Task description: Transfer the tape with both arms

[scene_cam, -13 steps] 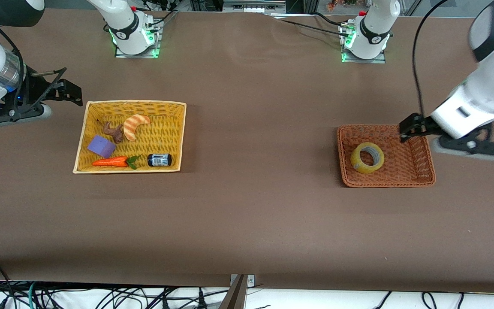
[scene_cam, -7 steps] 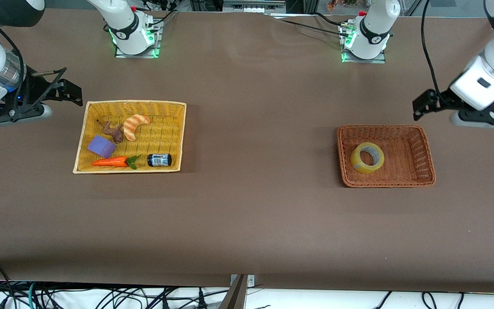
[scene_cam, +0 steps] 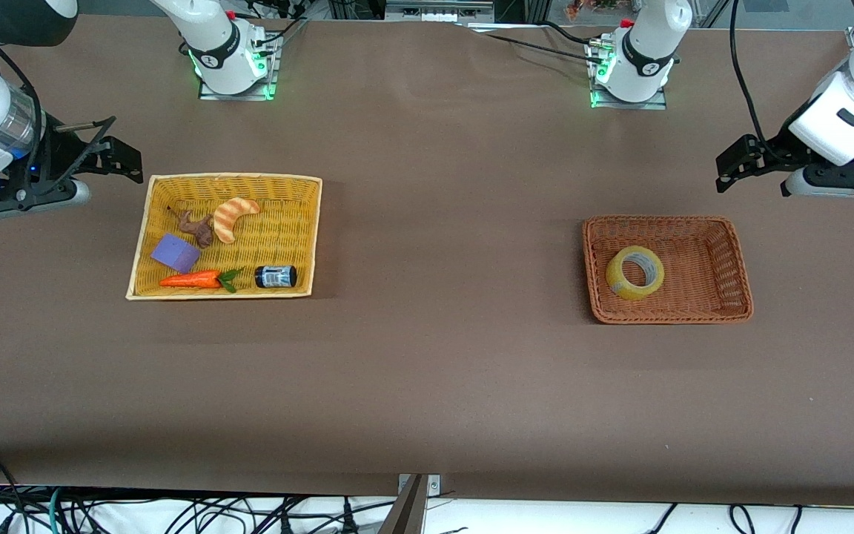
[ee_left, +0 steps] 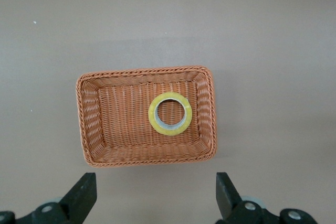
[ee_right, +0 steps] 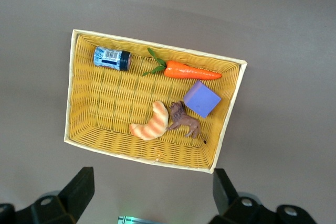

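The tape [scene_cam: 635, 272], a yellowish ring with a grey-white core, lies flat in the orange-brown wicker basket [scene_cam: 723, 297] at the left arm's end of the table. It also shows in the left wrist view [ee_left: 170, 114], inside the basket [ee_left: 94, 129]. My left gripper [scene_cam: 738, 165] is open and empty, up in the air over bare table beside that basket; its gripper [ee_left: 156, 195] shows wide apart in the left wrist view. My right gripper [scene_cam: 119, 159] is open and empty, over bare table beside the yellow basket [scene_cam: 301, 222]; it also shows in the right wrist view [ee_right: 152, 192].
The yellow basket [ee_right: 79, 108] holds a small dark jar [scene_cam: 275, 277], a toy carrot [scene_cam: 193, 279], a purple block [scene_cam: 175, 253], a croissant [scene_cam: 234, 216] and a brown toy animal [scene_cam: 196, 226]. Both arm bases [scene_cam: 230, 59] stand at the table's back edge.
My left gripper has risen and drawn away from the orange-brown basket toward the arm's base side, empty. The tape stays in the basket. The right arm has not moved.
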Robot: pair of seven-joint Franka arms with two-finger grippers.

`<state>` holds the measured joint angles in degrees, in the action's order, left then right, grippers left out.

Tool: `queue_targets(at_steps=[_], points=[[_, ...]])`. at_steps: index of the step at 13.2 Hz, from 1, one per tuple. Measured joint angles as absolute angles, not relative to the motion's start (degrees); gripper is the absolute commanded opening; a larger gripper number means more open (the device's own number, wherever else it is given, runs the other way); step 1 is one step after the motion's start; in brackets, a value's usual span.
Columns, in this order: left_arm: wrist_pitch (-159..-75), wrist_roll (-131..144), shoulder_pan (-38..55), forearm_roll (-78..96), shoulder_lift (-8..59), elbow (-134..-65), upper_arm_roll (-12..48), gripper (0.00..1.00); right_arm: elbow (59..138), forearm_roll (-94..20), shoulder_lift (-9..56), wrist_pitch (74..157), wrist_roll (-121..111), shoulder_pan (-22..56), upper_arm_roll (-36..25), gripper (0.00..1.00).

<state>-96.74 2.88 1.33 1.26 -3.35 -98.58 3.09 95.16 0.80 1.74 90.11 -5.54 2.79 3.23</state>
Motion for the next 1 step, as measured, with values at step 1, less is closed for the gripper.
queue_targets(at_steps=[1], points=[[-96.64,2.88,1.33,1.36,-3.11,-98.30,2.68,1.00,95.16,0.80,1.74,90.11,-5.54,2.78,3.22,1.00]])
